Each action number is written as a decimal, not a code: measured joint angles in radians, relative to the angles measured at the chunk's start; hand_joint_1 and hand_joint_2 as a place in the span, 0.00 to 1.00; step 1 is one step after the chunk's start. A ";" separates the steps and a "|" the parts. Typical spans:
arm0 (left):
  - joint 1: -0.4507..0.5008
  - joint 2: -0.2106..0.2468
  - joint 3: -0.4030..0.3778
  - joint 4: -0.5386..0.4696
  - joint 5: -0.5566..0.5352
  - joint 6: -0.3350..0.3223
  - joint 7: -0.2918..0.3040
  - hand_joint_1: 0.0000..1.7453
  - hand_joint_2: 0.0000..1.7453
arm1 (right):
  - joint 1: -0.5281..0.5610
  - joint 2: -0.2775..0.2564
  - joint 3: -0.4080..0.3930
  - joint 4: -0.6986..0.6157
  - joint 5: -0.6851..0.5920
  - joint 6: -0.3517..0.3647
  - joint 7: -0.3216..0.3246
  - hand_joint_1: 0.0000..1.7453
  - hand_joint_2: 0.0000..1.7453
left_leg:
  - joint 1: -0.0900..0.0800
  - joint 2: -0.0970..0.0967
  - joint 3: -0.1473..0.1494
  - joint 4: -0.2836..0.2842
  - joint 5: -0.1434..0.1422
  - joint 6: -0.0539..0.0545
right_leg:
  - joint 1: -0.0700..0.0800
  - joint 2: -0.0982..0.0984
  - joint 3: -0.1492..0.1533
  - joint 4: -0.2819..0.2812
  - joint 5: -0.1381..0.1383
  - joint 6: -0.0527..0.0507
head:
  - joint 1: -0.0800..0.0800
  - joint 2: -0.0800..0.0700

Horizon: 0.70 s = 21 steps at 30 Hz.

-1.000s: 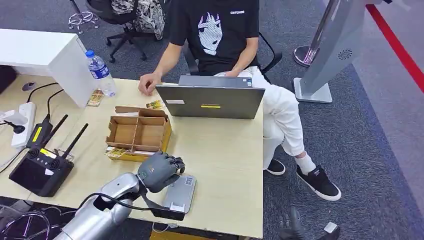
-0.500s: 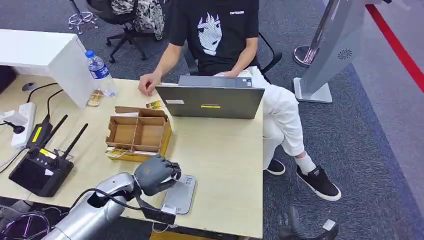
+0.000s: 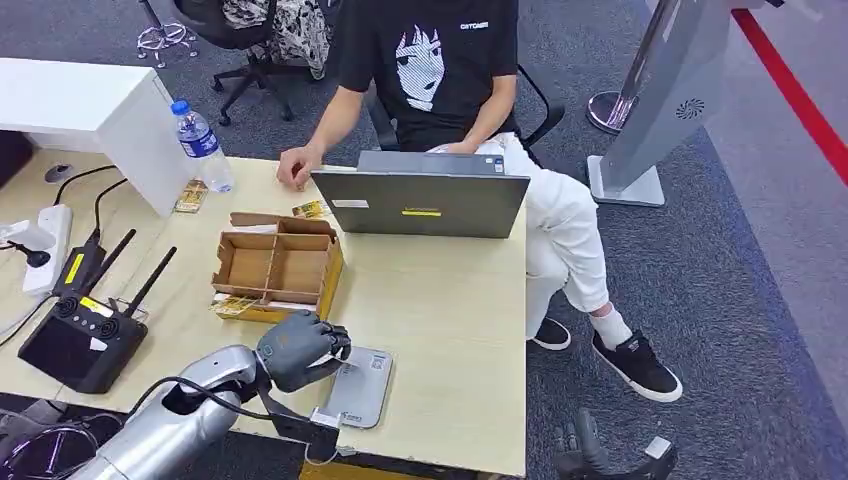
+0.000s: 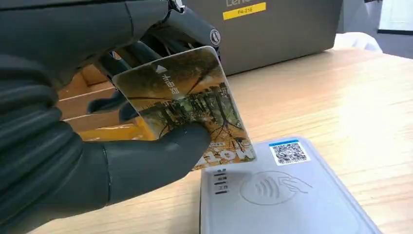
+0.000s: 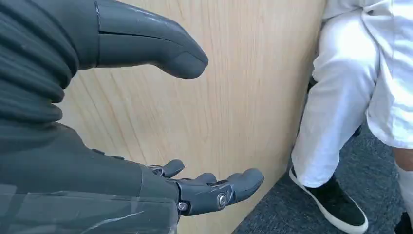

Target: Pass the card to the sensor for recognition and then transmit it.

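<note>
- On my left wrist feed, the left hand (image 4: 73,112) holds the card (image 4: 187,107), pinched between the thick thumb on its printed face and the darker fingers behind it.
- The card is a glossy rectangle with rounded corners. Its print is an amber and brown scene of bare dark trees, with small white characters and a white arrow near one end and large pale lettering along the other end, partly covered by the thumb.
- The card is tilted, its lower corner hanging just above the far end of the sensor (image 4: 277,195); I cannot tell whether the two touch.
- The sensor is a flat pale grey pad lying on the wooden table (image 3: 450,300). It carries a contactless-wave symbol in the middle and a blue-edged QR sticker at one corner.
- From the head camera, the left hand (image 3: 298,350) sits at the sensor's (image 3: 362,385) left edge, near the front of the table, just in front of the open cardboard box (image 3: 278,268).
- On the right wrist feed, the right hand (image 5: 160,122) is empty, thumb and fingers spread well apart beside a wooden panel.
- A person (image 3: 430,60) in a black T-shirt sits behind a grey laptop (image 3: 420,203) at the far side of the table.
</note>
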 joint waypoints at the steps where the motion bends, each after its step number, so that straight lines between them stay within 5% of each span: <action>1: -0.001 -0.001 0.000 0.001 -0.005 0.003 0.004 1.00 1.00 | 0.000 0.000 0.000 0.000 0.000 0.000 0.000 0.00 1.00 | 0.000 0.000 0.000 0.000 0.000 0.000 | 0.000 0.000 0.000 0.000 0.000 0.000 | 0.000 0.000; 6: -0.007 -0.022 0.000 0.022 -0.051 0.070 0.033 1.00 1.00 | 0.000 0.000 0.000 0.000 0.000 -0.003 -0.002 0.00 1.00 | 0.000 0.000 0.000 0.000 0.000 0.000 | 0.000 0.000 0.000 0.000 0.000 0.000 | 0.000 0.000; 11: -0.005 -0.127 0.028 0.041 -0.162 0.269 0.108 1.00 1.00 | 0.001 0.000 -0.003 0.000 0.000 -0.007 -0.018 0.00 1.00 | 0.000 -0.001 0.000 0.000 0.000 0.000 | 0.000 -0.001 0.000 0.000 0.000 0.000 | 0.000 0.000; 18: 0.002 -0.312 0.244 -0.065 -0.232 0.305 0.156 0.88 1.00 | 0.012 0.000 -0.011 0.002 0.012 -0.009 -0.030 0.00 1.00 | -0.001 0.000 -0.001 0.001 0.000 0.000 | -0.001 0.000 0.000 -0.001 0.001 0.001 | 0.000 0.000; 21: -0.005 -0.349 0.353 -0.103 -0.311 0.321 0.174 0.88 1.00 | 0.014 0.000 -0.015 0.003 0.019 -0.010 -0.032 0.00 1.00 | 0.000 0.000 0.000 0.000 0.000 0.000 | 0.000 0.000 0.000 0.000 0.001 0.001 | 0.000 0.000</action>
